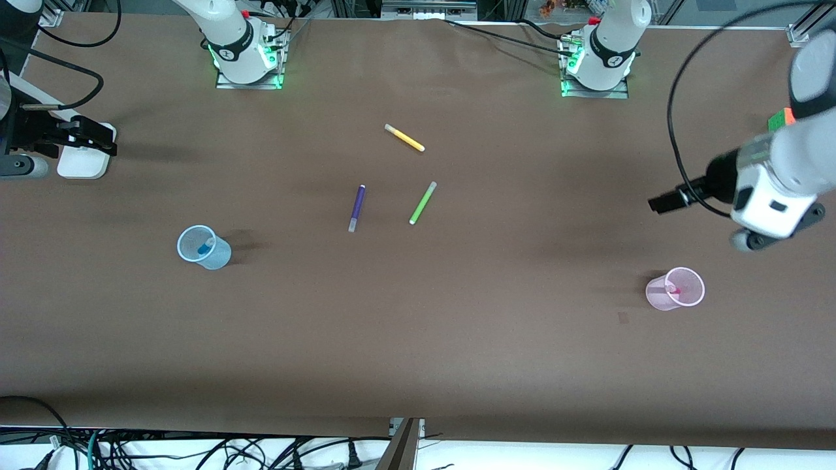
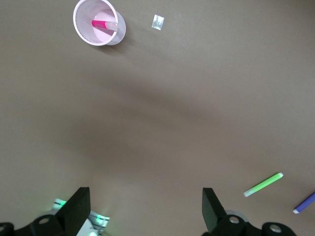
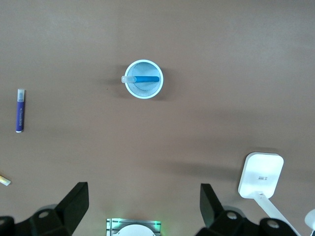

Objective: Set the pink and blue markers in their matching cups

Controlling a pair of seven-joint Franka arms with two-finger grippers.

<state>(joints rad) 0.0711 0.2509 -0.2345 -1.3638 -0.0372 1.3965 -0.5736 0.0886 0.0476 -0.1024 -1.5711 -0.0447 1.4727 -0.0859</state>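
Observation:
The pale blue cup stands upright toward the right arm's end of the table with the blue marker inside it; both also show in the right wrist view, the cup and the marker. The pale pink cup stands upright toward the left arm's end with the pink marker inside it; both show in the left wrist view, cup and marker. My left gripper is open, empty and high over bare table beside the pink cup. My right gripper is open, empty and high over its end of the table.
A purple pen, a lime-green pen and a yellow pen lie mid-table, apart from both cups. A white stand sits under the right arm. A small scrap lies near the pink cup.

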